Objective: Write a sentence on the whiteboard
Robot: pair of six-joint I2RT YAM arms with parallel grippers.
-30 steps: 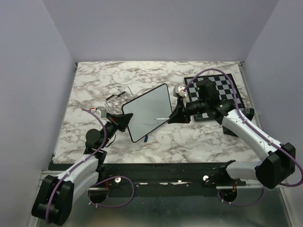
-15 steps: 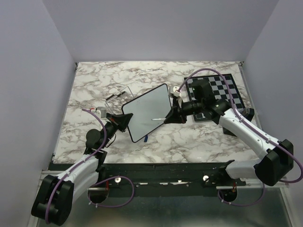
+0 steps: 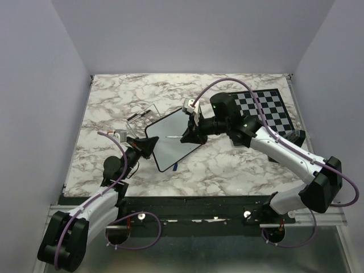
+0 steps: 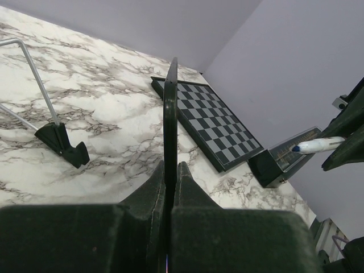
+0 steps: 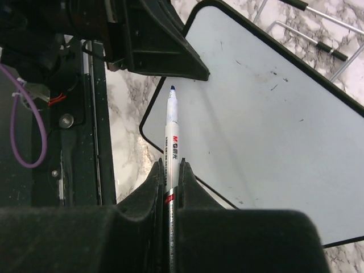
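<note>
Top external showed you the whiteboard [image 3: 168, 153] near the middle of the table [image 3: 239, 170], its left edge pinched in your left gripper [image 3: 149, 146]. Your right gripper [image 3: 186, 136] hung over it, clamped on a pen [image 3: 172, 137]. Left wrist gave you the whiteboard edge-on between closed fingers [image 4: 151, 187], with the chessboard [image 4: 210, 128] beyond. Right wrist put the pen's blue tip over the whiteboard's glossy face, close to the left gripper; you could not tell whether it touched

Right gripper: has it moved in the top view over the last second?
Yes. The right gripper, shut on the marker, has swung left, away from the chessboard and further over the whiteboard.
</note>
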